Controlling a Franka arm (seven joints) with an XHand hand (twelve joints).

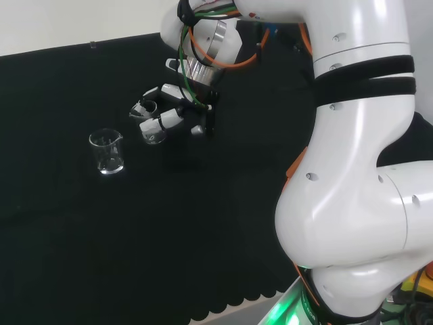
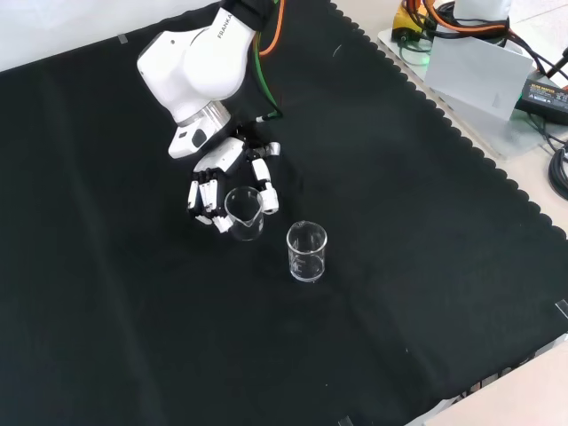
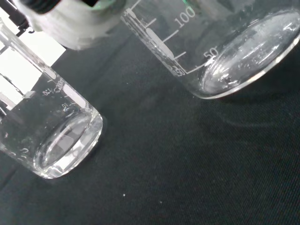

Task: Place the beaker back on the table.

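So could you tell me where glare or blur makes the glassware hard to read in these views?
Head view: the free beaker shows as faint bright rims on black cloth. Front view: the held beaker blends into the hand. Wrist view: highlights streak both glass bases, and a white hand part is blurred.

robot lab bench, as i see it from my station.

i'm looking at a bench draped in black cloth [image 2: 399, 222] with a scalloped edge, a white arm [image 1: 358, 156] mounted at it, and clear graduated glass beakers [image 2: 307, 252] on the cloth. cables [image 2: 559, 151] and a grey electronics box [image 2: 470, 75] sit off the cloth's far corner in the front view.
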